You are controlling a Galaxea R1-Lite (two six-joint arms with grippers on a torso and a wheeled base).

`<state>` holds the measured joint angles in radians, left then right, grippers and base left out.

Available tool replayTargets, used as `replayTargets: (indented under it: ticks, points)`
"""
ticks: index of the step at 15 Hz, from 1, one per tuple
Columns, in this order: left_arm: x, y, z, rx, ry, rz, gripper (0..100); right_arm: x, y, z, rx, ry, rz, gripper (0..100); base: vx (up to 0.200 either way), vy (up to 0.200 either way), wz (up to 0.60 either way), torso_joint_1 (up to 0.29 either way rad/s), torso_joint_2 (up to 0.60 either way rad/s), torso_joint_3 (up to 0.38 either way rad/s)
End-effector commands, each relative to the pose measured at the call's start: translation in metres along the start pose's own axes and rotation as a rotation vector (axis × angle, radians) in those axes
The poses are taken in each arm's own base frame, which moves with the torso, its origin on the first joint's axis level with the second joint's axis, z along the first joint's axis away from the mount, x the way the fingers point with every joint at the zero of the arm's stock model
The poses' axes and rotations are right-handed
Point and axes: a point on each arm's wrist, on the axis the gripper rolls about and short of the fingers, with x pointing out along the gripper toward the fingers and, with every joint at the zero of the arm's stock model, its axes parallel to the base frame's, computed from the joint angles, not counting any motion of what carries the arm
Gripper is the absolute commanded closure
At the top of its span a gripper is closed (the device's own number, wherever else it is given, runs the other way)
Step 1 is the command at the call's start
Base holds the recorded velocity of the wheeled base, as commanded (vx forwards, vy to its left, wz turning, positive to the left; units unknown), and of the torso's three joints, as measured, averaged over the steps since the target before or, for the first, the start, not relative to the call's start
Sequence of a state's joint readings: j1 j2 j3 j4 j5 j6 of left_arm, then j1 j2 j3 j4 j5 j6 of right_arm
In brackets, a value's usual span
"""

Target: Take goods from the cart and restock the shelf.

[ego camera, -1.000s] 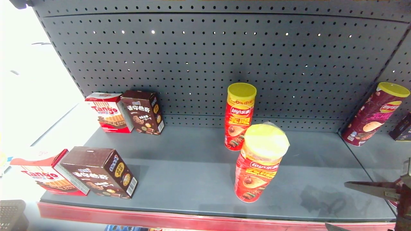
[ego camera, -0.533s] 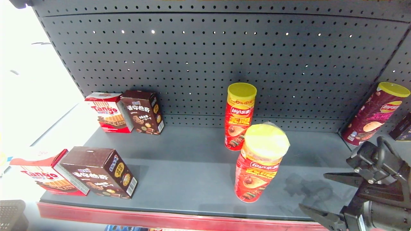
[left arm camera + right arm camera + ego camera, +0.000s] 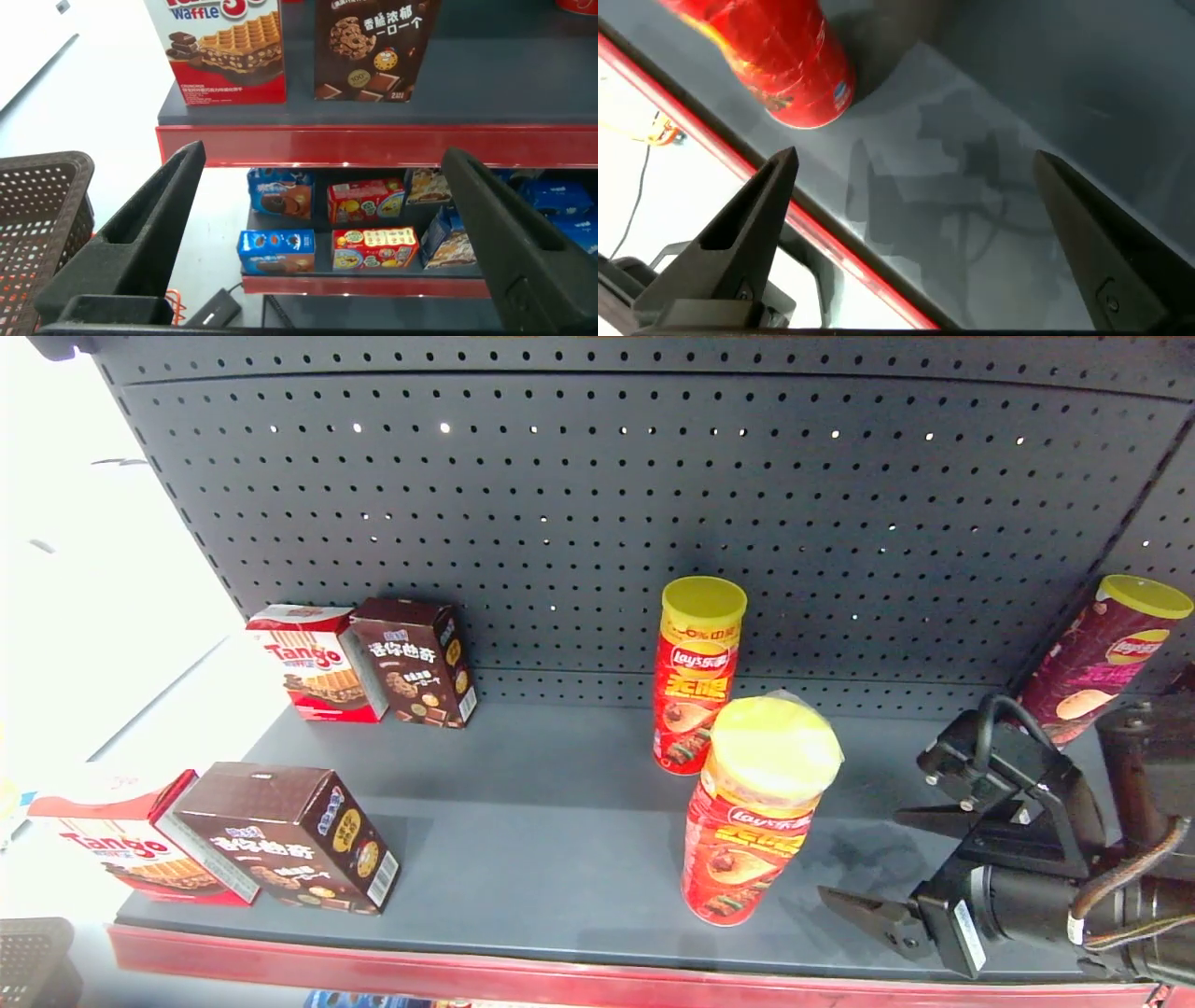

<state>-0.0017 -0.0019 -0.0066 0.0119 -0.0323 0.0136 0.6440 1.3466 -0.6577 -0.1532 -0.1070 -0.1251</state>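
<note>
Left pincer (image 3: 322,154) holds its two dark fingers (image 3: 140,243) spread wide with nothing between them, facing the red lip (image 3: 374,145) along the shelf's front; a brown mesh basket (image 3: 42,219) sits near it, and small packs (image 3: 369,224) line a lower shelf (image 3: 364,285) beyond that lip. Taking the middle of the grey shelf (image 3: 560,821) in the head view as the dial's centre, the front wafer box (image 3: 126,849) and the front cookie box (image 3: 289,835) stand side by side with a narrow gap between them at about 8 o'clock, close to the red lip. The rear wafer box (image 3: 313,663) and the rear cookie box (image 3: 415,663) stand touching at about 10 o'clock, near the pegboard (image 3: 607,523). Past the centre, the rear red can (image 3: 698,677) stands upright at about 1 o'clock near the pegboard, yellow lid on. The front red can (image 3: 756,812), also upright and yellow-lidded, stands at that can's 5 o'clock, nearer the red lip; whether the two touch I cannot tell. A purple can (image 3: 1097,658) stands at about 3 o'clock, in the next bay of the shelf. Right pincer (image 3: 859,854) hangs over the shelf at about 4 o'clock, at the front red can's 3 o'clock and apart from it, its fingers wide apart and empty, tips turned toward the can.
</note>
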Motion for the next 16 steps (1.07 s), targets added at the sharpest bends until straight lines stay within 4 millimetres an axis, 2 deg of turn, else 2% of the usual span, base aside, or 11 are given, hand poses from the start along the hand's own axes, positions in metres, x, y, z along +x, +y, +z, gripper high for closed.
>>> replayTargets:
  ticks: [1, 10, 14, 16]
  points:
    - [0.0, 0.0, 0.0, 0.0, 0.003, 0.0, 0, 0.011, 0.0, 0.004, -0.002, 0.018, -0.001, 0, 0.0, 0.0, 0.0, 0.0, 0.0, 0.0]
    - [0.0, 0.0, 0.0, -0.001, 0.001, 0.0, 0, 0.035, 0.001, 0.016, -0.003, 0.04, -0.001, 0, 0.0, 0.0, 0.0, 0.0, 0.0, 0.0]
    - [0.0, 0.0, 0.0, -0.001, 0.001, 0.0, 0, 0.033, -0.002, 0.014, 0.002, 0.042, -0.01, 0, 0.0, 0.0, 0.0, 0.0, 0.0, 0.0]
    - [0.0, 0.0, 0.0, -0.001, 0.001, 0.0, 0, 0.031, -0.01, 0.016, 0.02, 0.03, -0.039, 0, 0.0, 0.0, 0.0, 0.0, 0.0, 0.0]
